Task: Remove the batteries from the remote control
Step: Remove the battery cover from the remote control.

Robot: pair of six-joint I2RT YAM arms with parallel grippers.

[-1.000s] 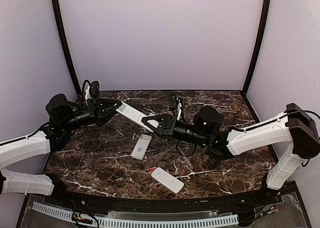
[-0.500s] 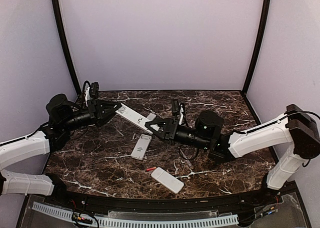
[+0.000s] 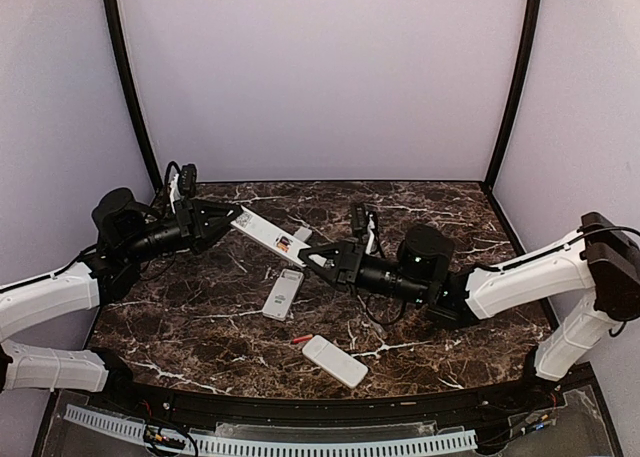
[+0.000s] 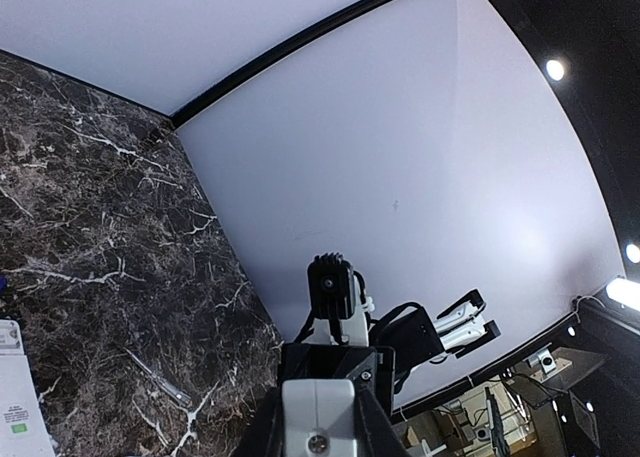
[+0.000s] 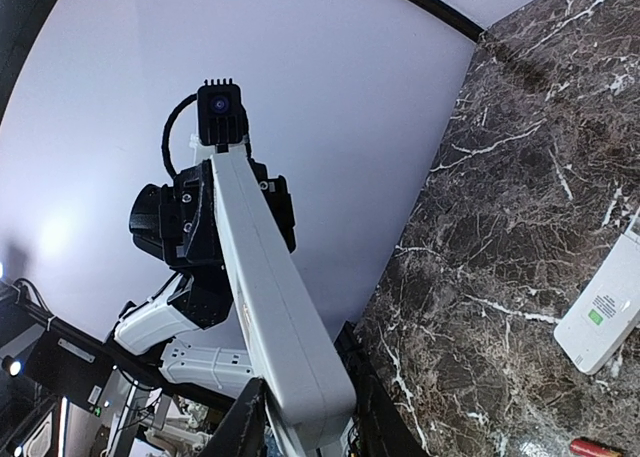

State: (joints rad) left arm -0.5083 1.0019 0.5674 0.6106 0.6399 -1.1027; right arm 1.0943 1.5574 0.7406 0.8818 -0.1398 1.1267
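A long white remote control (image 3: 265, 233) hangs tilted above the table between both arms. My left gripper (image 3: 222, 221) is shut on its left end, which fills the jaws in the left wrist view (image 4: 318, 412). My right gripper (image 3: 318, 257) sits at the right end. In the right wrist view the remote (image 5: 265, 277) runs away from that gripper (image 5: 305, 422), a black finger (image 5: 245, 427) close on each side. Whether they press on it does not show. A small orange patch (image 3: 285, 243) shows on the remote's upper face. One red battery (image 3: 300, 338) lies loose on the table.
Two more white remotes lie on the marble table (image 3: 200, 327), one in the middle (image 3: 283, 293) and one nearer the front (image 3: 335, 360), beside the loose battery (image 5: 595, 445). The middle remote (image 5: 600, 317) shows a green label. Black posts and lilac walls close in the back and sides.
The right gripper has slid back to the right along the held remote toward its end, uncovering the orange patch. The left arm and the remote have stayed put.
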